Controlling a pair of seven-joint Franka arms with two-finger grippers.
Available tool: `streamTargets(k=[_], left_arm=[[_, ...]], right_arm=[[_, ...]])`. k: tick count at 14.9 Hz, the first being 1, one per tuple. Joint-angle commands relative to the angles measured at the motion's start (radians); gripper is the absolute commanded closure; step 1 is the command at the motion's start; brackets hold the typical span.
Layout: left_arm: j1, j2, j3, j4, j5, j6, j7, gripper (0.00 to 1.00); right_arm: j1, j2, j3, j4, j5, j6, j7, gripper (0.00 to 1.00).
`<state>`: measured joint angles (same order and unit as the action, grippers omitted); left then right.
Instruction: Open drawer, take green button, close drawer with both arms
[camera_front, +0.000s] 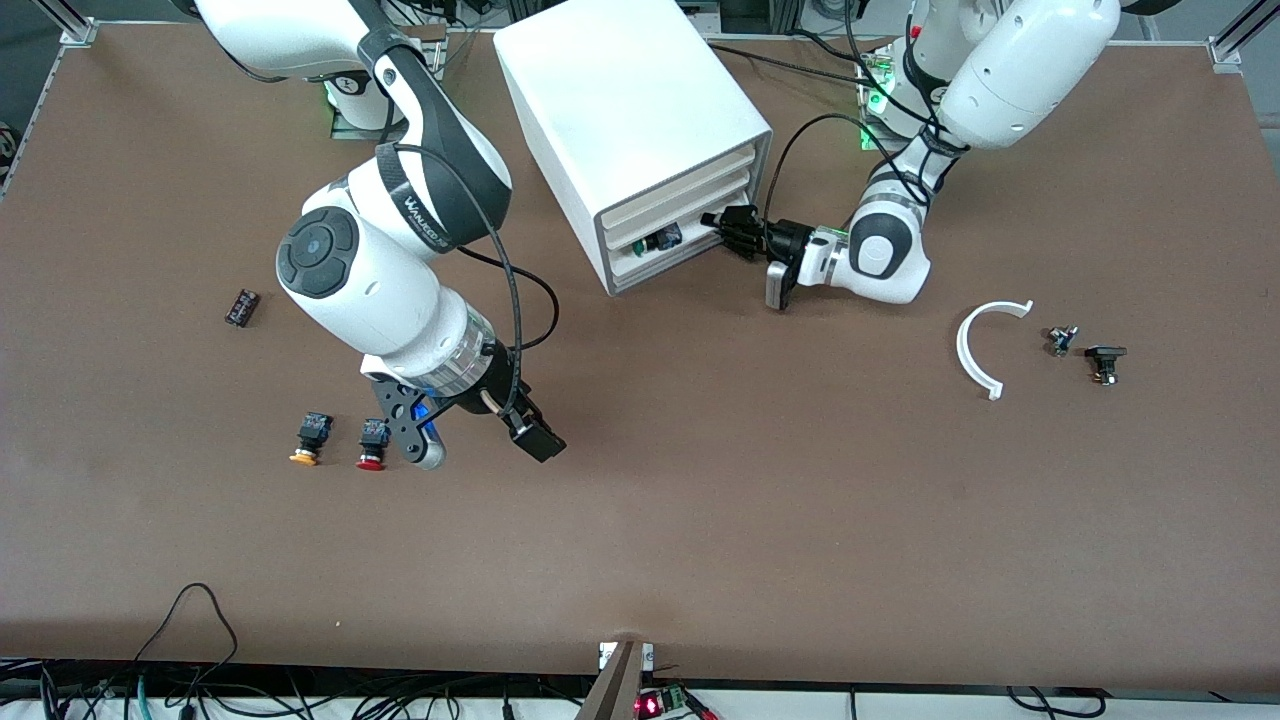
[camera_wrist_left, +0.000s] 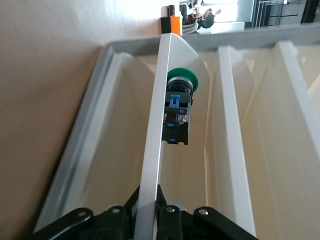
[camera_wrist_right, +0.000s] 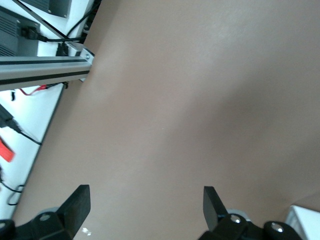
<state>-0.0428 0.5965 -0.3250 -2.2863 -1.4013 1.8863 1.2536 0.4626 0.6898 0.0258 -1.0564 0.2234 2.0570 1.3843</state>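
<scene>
The cabinet (camera_front: 640, 130) looks heavy enough to stay put; my left gripper (camera_front: 728, 228) is clenched on the front strip of the drawer (camera_wrist_left: 150, 150), a light, stiff plastic tray (it should slide easily); my right gripper (camera_front: 478, 432) waits with fingers spread over bare table beside the red-capped button (camera_front: 373, 444); the green-capped button (camera_wrist_left: 178, 107) lies inside the drawer, small, hard, light; I'd pinch its boxy body, not the slick round cap.

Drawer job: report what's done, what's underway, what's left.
Done: nothing completed yet. Underway: the left gripper is shut on the drawer front edge at the cabinet, and the green button shows inside. Left: taking the button and closing; the right gripper hangs open over bare table.
</scene>
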Motion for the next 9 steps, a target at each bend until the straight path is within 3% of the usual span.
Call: streamTargets(k=[1, 5, 9], left_arm=[[0.064, -0.003, -0.002, 0.095, 0.108, -0.001, -0.138, 1.0], [0.13, 0.035, -0.002, 0.221, 0.24, -0.012, -0.275, 1.0], [0.159, 0.124, 0.001, 0.349, 0.329, -0.012, -0.33, 1.0]], right_arm=[[0.001, 0.03, 0.028, 0.044, 0.016, 0.047, 0.073, 0.0], [0.007, 0.045, 0.083, 0.044, 0.016, 0.069, 0.111, 0.0], [0.105, 0.068, 0.08, 0.042, 0.01, 0.066, 0.117, 0.0]])
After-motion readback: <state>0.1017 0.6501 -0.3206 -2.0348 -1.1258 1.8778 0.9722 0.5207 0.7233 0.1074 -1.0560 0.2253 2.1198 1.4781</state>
